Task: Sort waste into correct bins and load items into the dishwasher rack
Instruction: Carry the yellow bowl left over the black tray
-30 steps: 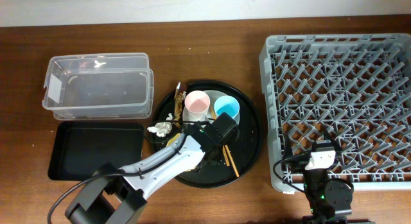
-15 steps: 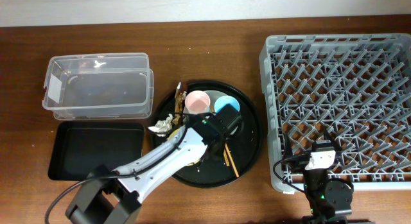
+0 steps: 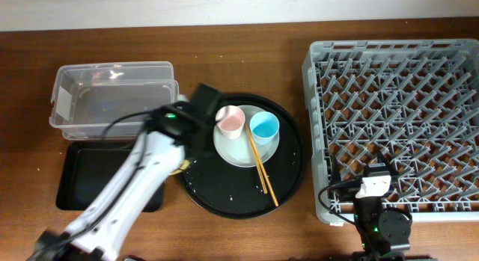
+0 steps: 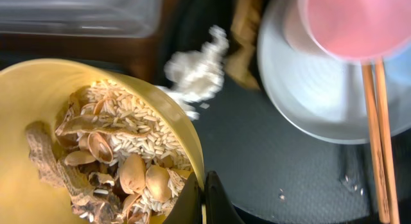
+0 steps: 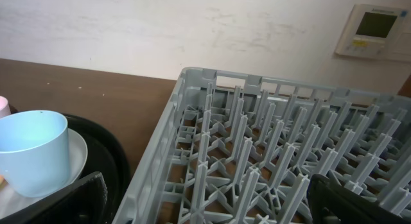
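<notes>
My left gripper (image 4: 204,199) is shut on the rim of the yellow bowl (image 4: 38,89), which holds beige-brown food scraps and rice (image 4: 109,160). It hangs over the left edge of the round black tray (image 3: 232,197). In the overhead view the arm (image 3: 161,145) hides the bowl. The white tissue (image 4: 196,70) and the brown wrapper (image 4: 247,31) lie just beyond the bowl. The pink cup (image 3: 230,120), the blue cup (image 3: 264,127) and the chopsticks (image 3: 262,170) rest on the pale plate (image 3: 241,150). My right gripper (image 5: 205,208) is open and empty at the grey rack's (image 3: 397,119) front edge.
The clear tub (image 3: 112,100) stands at the back left, with the shallow black tray (image 3: 90,175) in front of it. Both are to the left of the round tray. The left arm crosses the black tray's right side.
My left arm has swung from the round tray's middle up and to the left with the yellow bowl. The plate, cups and chopsticks are now uncovered. The right arm has not moved.
</notes>
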Robot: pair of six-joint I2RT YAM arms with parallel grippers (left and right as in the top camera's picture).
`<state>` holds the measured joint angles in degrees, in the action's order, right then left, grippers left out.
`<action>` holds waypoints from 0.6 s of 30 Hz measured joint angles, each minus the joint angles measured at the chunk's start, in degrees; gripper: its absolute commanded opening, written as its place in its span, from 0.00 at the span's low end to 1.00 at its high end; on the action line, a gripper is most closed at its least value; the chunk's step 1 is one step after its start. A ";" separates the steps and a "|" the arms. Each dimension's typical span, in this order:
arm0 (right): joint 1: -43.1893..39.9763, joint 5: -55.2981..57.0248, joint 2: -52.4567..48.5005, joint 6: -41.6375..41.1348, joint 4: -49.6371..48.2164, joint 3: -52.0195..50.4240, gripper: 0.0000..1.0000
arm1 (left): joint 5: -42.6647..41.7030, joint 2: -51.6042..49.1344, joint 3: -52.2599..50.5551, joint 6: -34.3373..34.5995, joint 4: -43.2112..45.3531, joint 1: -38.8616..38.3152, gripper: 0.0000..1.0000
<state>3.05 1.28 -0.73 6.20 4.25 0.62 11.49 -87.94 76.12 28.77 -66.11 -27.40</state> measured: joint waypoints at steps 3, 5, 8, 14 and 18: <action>0.00 0.00 0.00 0.02 0.00 0.00 0.99 | 0.39 3.28 0.33 -0.59 -0.70 4.83 0.00; 0.00 0.00 0.00 -0.02 0.00 0.00 0.98 | 0.52 4.61 0.39 -1.01 -1.68 8.41 0.00; 0.00 0.00 0.00 0.02 0.00 0.00 0.98 | -0.26 5.14 0.39 -1.60 -2.82 13.44 0.00; 0.00 0.00 0.00 0.02 0.00 0.00 0.98 | -5.51 5.14 0.39 -4.22 -4.37 20.59 0.00; 0.00 0.00 0.00 -0.04 0.00 0.00 0.98 | -11.13 5.31 -0.31 -8.26 -3.74 25.14 0.00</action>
<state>3.05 1.28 -0.73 6.15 4.25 0.62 0.36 -82.63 75.81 20.51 -69.84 -2.26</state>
